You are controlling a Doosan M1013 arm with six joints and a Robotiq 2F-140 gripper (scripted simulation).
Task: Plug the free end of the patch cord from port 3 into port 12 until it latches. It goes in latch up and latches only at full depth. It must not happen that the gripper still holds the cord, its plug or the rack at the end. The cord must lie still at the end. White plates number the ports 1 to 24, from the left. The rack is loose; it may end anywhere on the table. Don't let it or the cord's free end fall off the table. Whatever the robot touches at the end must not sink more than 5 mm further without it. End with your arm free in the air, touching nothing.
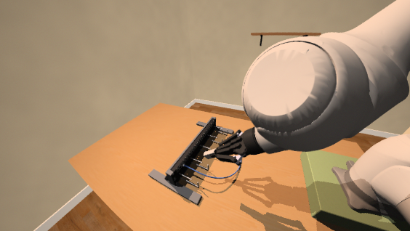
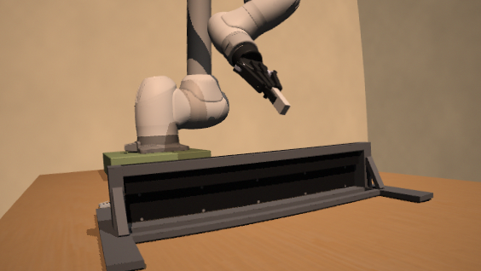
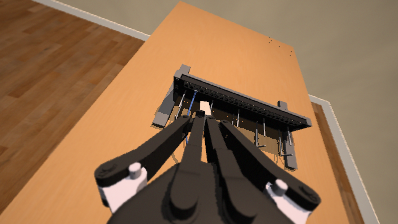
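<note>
The dark rack (image 1: 190, 145) (image 2: 239, 159) (image 3: 240, 99) stands on its grey feet on the table. The blue patch cord (image 1: 218, 178) (image 3: 192, 101) leaves the rack's port face near one end and curves out in front of it. Its free end is hidden behind the gripper. My gripper (image 1: 209, 154) (image 2: 281, 101) (image 3: 203, 108) is shut, its pale fingertips together with nothing seen between them. It is tilted and hangs above the rack's front side, higher than the rack's top rail in the exterior view. The port numbers are too small to read.
Thin metal cable bars (image 1: 193, 183) (image 3: 264, 127) stick out from the rack's front, below the gripper. The green base block (image 1: 309, 174) (image 2: 192, 156) carries the arm at one side of the table (image 1: 120, 145) (image 2: 298, 239) (image 3: 150, 65). A wooden shelf (image 1: 283, 34) is on the far wall.
</note>
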